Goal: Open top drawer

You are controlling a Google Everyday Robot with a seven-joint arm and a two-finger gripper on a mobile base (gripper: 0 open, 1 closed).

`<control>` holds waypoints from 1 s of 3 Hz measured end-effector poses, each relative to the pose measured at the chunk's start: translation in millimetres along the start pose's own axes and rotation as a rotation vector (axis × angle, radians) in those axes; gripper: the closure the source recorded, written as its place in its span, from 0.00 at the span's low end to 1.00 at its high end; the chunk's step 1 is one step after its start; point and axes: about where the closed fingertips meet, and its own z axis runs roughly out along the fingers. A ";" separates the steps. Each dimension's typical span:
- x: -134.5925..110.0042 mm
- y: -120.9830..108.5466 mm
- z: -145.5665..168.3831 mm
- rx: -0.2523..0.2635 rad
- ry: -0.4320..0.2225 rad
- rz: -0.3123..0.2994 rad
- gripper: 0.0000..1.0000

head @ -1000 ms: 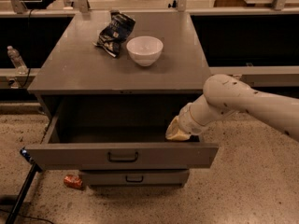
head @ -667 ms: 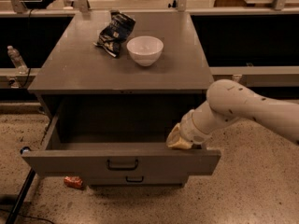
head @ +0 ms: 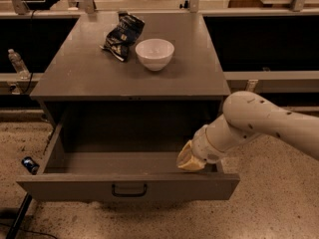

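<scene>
1. We see the top drawer (head: 70, 188) in the lower half of the frame. It is pulled well out of the grey cabinet, and its deep grey box is open to view from above.
2. Its plain flat front runs across the bottom of the frame, with a small black bar handle (head: 129, 189) at its centre.
3. The gripper (head: 191, 159) sits low and right of centre. Its yellowish tip is inside the drawer box, close behind the right end of the drawer front.
4. We cannot tell whether the gripper is open or closed; its tip reads as one pale lump.
5. The white arm (head: 264, 121) reaches in from the right edge of the frame and bends down to the gripper.
6. The cabinet's worktop (head: 75, 73) fills the upper middle of the frame.
7. A white bowl (head: 154, 54) stands on the worktop near its centre. A dark crumpled snack bag (head: 122, 31) lies just beside it, toward the upper left.
8. A clear water bottle (head: 17, 63) stands on a ledge at the left edge of the frame, apart from the cabinet.
9. A small dark object (head: 30, 164) lies on the speckled floor at lower left, near the drawer's left side.
</scene>
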 end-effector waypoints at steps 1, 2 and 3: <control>-26.9 10.3 -7.9 0.006 -0.058 -0.001 1.00; -40.9 11.9 -7.5 0.005 -0.087 -0.010 1.00; -56.6 -9.9 -40.3 0.080 -0.162 0.025 1.00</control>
